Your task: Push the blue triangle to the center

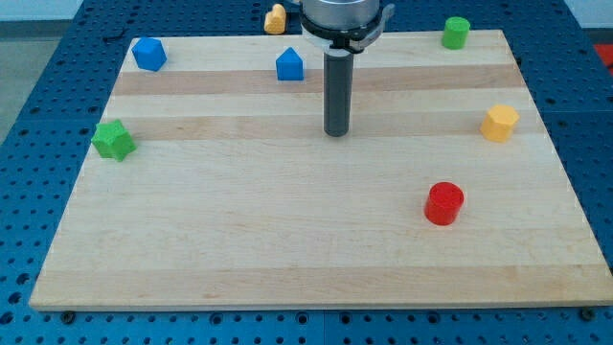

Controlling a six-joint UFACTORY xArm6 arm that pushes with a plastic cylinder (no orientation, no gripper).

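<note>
My tip (pixel 336 133) rests on the wooden surface (pixel 287 249) above its middle; the arm ends in a bare rod, so no gripper is present to open, close or hold anything. The tip touches no block. Seven blocks are visible. Blue, two: the blue triangle (pixel 289 65), a house-like piece, lies near the tip toward the view's upper left, its apex and long axis pointing to the view's top; a blue block (pixel 148 54) sits at the top left corner. Green, two: a green star (pixel 113 141) at the left edge and a green cylinder (pixel 456 33) at the top right. Yellow, two: a yellow hexagon (pixel 499 123) at the right edge and a yellow block (pixel 276 18) at the surface's top edge, its shape unclear. Red, one: a red cylinder (pixel 444 203), lower right, well apart from the tip.
</note>
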